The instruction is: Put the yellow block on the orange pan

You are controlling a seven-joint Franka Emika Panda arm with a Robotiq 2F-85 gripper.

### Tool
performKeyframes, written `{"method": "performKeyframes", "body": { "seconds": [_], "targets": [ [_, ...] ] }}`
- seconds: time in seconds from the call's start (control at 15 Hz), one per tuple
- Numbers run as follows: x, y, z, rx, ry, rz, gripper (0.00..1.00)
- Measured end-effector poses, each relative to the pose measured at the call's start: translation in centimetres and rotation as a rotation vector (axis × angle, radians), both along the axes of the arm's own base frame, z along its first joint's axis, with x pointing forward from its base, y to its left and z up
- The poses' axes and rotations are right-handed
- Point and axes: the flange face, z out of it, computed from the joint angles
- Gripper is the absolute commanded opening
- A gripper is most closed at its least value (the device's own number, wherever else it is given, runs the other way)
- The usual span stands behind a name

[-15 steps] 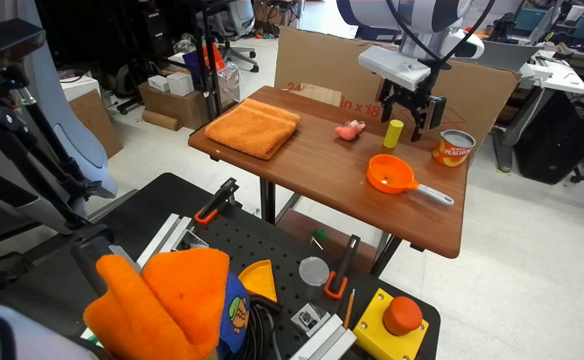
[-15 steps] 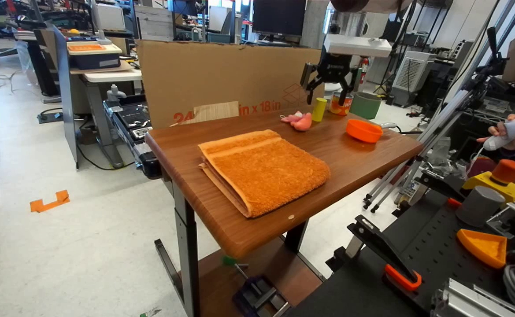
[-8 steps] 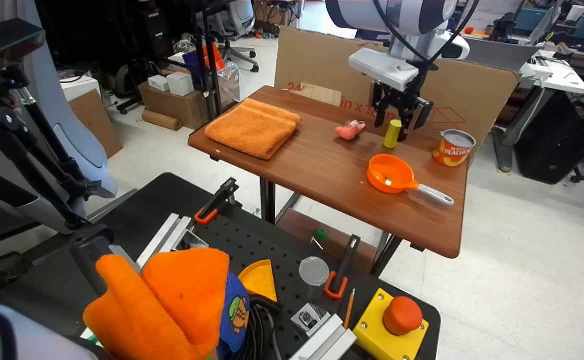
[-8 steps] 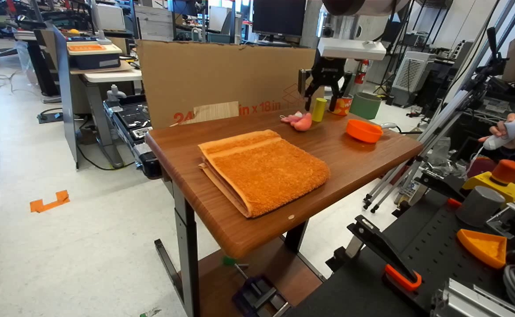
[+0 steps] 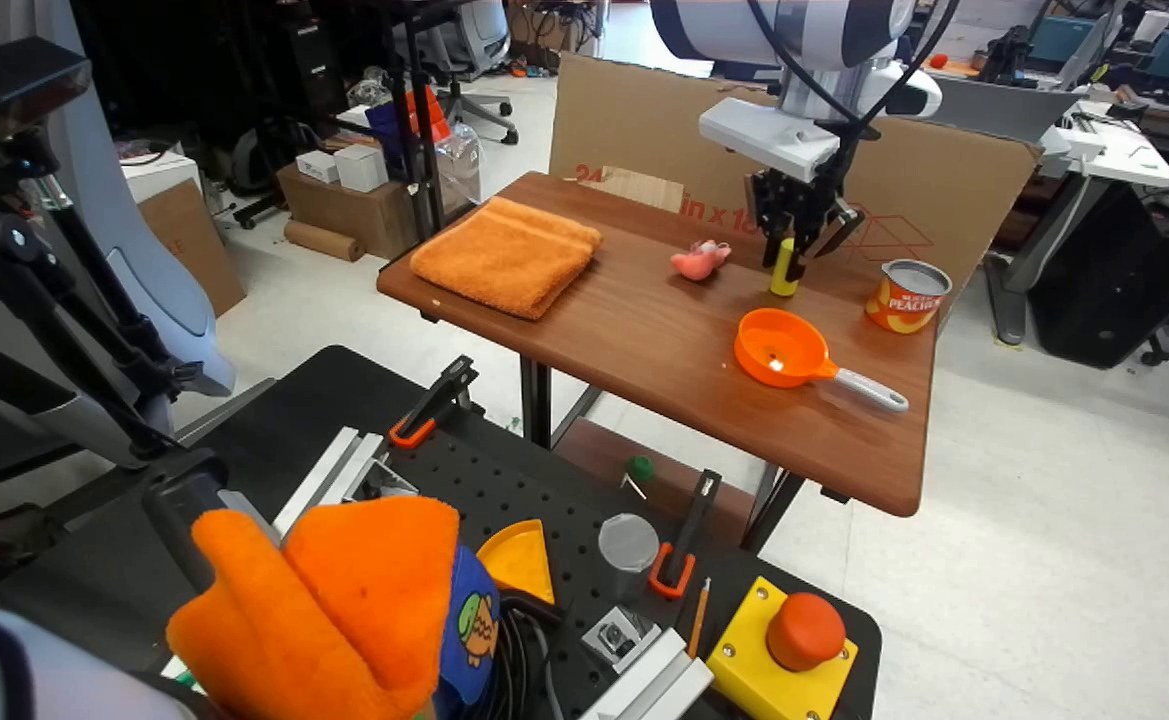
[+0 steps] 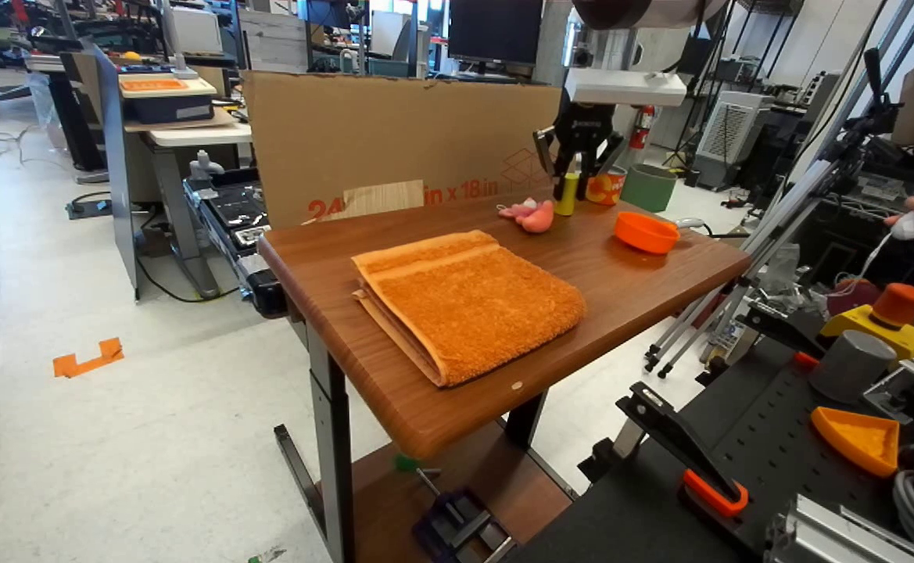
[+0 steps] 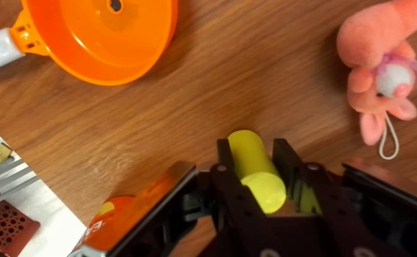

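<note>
Gripper (image 7: 253,151) is filling the bottom of the wrist view, fingers (image 7: 225,151) closed on the yellow block (image 7: 256,171) and gripping it. It's standing upright on the brown table (image 7: 194,107), just right of centre. A can (image 7: 103,216) is peeking in lower left, pink toy (image 7: 369,53) is lying upper right, orange pan (image 7: 101,39) is sitting upper left. In both exterior views, cardboard (image 5: 644,120) is standing behind the table.

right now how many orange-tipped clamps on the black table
2: one clamp beside the grey cylinder, another clamp farther along the black table. The fuzzy orange thing may hide more.
</note>
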Motion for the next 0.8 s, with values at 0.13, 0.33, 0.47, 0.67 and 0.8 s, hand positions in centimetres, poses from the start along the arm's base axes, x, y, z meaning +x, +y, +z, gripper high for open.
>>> {"method": "performKeyframes", "body": {
  "seconds": [0.13, 0.33, 0.47, 0.67, 0.8],
  "targets": [
    [-0.3, 0.1, 0.2, 0.003, 0.002, 0.001, 0.17],
    [-2.7, 0.9, 1.1, 0.021, 0.03, 0.051, 0.17],
    [-5.5, 1.1, 2.2, 0.037, 0.056, 0.116, 0.17],
    [-10.1, 0.4, 4.3, 0.056, 0.082, 0.205, 0.17],
    [-12.8, -0.3, 5.6, 0.061, 0.086, 0.252, 0.17]
  ]
}}
